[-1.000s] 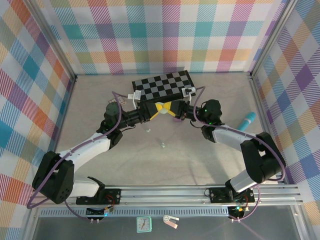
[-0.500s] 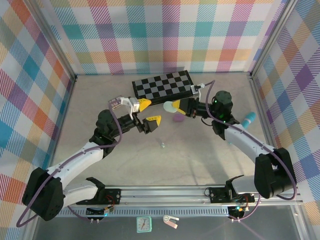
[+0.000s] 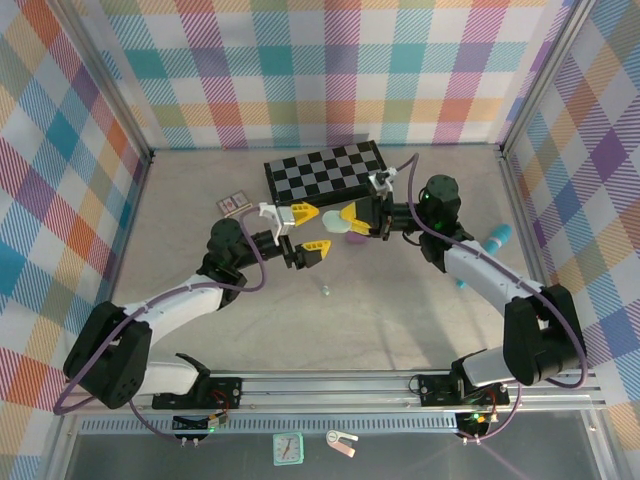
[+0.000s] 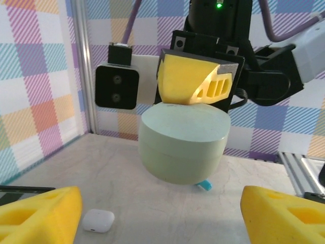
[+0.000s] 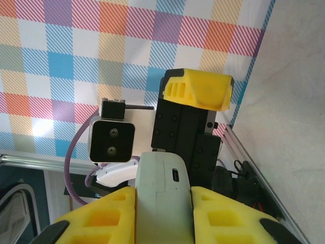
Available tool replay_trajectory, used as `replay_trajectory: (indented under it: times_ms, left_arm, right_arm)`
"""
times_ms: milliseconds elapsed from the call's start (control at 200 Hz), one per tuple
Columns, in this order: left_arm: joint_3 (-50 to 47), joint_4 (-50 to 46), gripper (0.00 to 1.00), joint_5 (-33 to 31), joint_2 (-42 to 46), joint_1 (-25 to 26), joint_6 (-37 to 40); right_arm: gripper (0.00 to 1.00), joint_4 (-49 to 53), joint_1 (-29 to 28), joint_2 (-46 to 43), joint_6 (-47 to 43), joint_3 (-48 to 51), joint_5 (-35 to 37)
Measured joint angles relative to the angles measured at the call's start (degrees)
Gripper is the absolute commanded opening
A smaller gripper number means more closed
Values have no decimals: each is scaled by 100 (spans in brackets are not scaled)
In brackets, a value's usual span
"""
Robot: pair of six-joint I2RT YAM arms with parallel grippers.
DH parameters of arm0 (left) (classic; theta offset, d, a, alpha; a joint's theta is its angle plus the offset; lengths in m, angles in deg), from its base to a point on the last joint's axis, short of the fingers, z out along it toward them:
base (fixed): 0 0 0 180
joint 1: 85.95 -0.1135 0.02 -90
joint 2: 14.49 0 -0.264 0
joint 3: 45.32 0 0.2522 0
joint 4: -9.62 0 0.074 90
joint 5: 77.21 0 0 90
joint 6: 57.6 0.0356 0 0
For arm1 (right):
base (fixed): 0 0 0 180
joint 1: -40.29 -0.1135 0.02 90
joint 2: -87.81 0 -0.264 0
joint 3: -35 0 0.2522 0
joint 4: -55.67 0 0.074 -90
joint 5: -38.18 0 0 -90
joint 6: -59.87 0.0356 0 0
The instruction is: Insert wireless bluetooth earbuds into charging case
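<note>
So the two arms meet mid-worktop (image 3: 400, 320), just in front of the board (image 3: 322, 172) that lies at the back centre. The right pincer (image 3: 352, 222) has the charging case (image 4: 183, 147) clamped between its fingers, up off the surface. The left pincer (image 3: 310, 230) sits just left of it and faces it, fingers spread apart either side. One earbud (image 3: 325, 291) lies on the worktop in front of both, toward the bases. A card (image 3: 234, 204) lies left of the board, and a tube (image 3: 497, 240) is over by the right wall. From the left wrist, a small piece (image 4: 98, 221) lies on the worktop, below and left of the case.
</note>
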State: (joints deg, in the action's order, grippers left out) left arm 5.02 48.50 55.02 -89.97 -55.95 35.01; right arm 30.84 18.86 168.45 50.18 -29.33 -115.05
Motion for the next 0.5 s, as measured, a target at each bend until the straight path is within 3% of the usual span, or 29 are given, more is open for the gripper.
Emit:
replay_trajectory:
  times_ms: [500]
  left_arm:
    - [260, 461, 63, 564, -219, 133, -289]
  right_arm:
    - [5, -299, -190, 17, 330, -2, -50]
